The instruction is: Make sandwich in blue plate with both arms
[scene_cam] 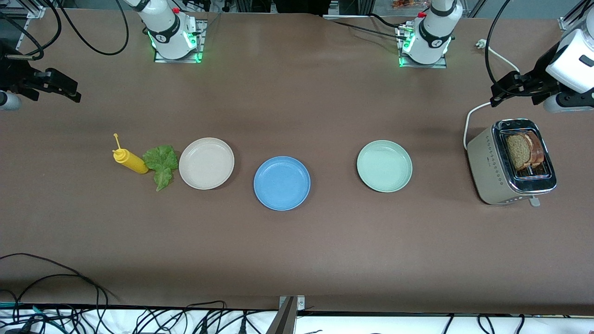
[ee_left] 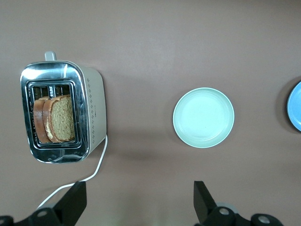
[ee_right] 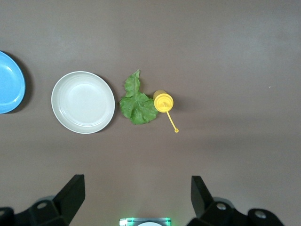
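The right gripper (ee_right: 136, 195) is seen with fingers spread wide, nothing held, high over the brown table (ee_right: 225, 56). Below it, a beige plate (ee_right: 83, 102) is flanked by the blue plate (ee_right: 9, 82), partly cut off, and a lettuce leaf (ee_right: 136, 101), which touches a yellow squeeze bottle (ee_right: 163, 101).

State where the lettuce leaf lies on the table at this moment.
In the front view, the lettuce leaf lies flat on the table toward the right arm's end, between the yellow squeeze bottle and the beige plate.
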